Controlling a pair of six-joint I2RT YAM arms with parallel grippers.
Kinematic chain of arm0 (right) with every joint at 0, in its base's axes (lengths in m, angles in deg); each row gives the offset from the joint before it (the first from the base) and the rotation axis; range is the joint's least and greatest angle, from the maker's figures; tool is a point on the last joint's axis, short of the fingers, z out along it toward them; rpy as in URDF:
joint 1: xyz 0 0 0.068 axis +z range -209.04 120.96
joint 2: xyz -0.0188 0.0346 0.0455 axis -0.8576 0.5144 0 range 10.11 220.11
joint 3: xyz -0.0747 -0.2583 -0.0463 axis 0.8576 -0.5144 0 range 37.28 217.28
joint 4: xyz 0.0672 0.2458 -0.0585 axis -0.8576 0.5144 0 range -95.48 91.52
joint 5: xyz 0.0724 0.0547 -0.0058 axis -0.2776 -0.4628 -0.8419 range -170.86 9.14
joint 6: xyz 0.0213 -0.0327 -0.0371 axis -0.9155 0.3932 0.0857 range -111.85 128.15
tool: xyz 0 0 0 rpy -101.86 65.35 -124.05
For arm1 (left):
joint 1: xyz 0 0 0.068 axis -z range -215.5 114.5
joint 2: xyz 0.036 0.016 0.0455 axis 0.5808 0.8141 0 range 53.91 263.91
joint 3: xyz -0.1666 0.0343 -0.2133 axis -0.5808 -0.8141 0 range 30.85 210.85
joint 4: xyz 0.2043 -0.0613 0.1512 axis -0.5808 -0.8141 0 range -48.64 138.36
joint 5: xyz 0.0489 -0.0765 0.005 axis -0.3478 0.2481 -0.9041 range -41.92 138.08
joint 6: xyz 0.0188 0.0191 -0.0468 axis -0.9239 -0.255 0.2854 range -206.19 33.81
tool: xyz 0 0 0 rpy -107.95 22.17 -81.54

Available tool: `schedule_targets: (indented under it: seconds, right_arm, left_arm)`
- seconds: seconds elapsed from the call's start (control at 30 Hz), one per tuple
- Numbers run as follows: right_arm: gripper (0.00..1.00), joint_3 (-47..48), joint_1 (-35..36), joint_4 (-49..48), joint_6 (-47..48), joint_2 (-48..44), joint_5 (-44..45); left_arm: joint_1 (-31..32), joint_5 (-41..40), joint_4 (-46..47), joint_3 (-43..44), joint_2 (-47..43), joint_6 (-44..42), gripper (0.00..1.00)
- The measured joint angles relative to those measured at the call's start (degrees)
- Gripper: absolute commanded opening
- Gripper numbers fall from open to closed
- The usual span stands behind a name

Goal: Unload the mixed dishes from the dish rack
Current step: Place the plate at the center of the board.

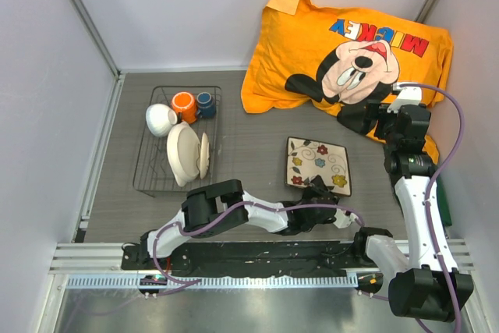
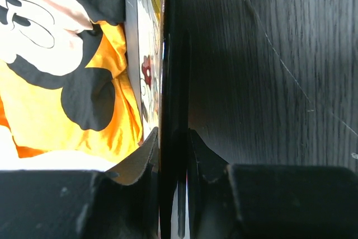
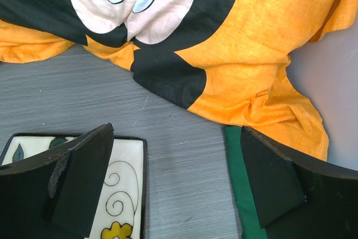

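The square white plate (image 1: 318, 164) with flowers and swirls lies on the grey table right of centre. My left gripper (image 1: 316, 192) is turned on its side and shut on the plate's near edge; in the left wrist view the dark rim (image 2: 169, 54) runs between the fingers (image 2: 134, 160). My right gripper (image 1: 386, 124) is open and empty above the table by the pillow, and its wrist view shows the plate's corner (image 3: 120, 194). The dish rack (image 1: 148, 169) at the left holds a large cream bowl (image 1: 182, 154), a small white bowl (image 1: 160, 119), an orange mug (image 1: 185, 106) and a dark-blue cup (image 1: 206, 102).
An orange Mickey Mouse pillow (image 1: 351, 48) fills the back right and reaches close to the plate's far side (image 3: 224, 54). A green flat thing (image 3: 238, 194) lies on the table at the right wall. White walls close the table on three sides.
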Motion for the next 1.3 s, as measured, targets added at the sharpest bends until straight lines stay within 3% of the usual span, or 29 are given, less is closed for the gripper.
schedule_targets:
  seconds: [0.1,0.33,0.43,0.9,1.3]
  right_arm:
    - [0.99,0.0,0.0,0.0,0.0,0.0,-0.1]
    - [0.99,0.0,0.0,0.0,0.0,0.0,-0.3]
    - [1.0,0.0,0.0,0.0,0.0,0.0,-0.3]
    - [1.0,0.0,0.0,0.0,0.0,0.0,-0.3]
    - [1.0,0.0,0.0,0.0,0.0,0.0,-0.6]
  left_arm:
    - [0.0,0.0,-0.5,0.3,0.0,0.2,0.19]
    - [0.0,-1.0,-1.0,0.7,0.0,0.8,0.52]
    - [0.0,-1.2,-1.3,0.7,0.0,1.1,0.59]
    - [0.3,-1.3,-5.3,0.7,-0.7,4.4,0.71]
    - [0.4,2.8,-23.2,7.4,-3.5,16.2,0.81]
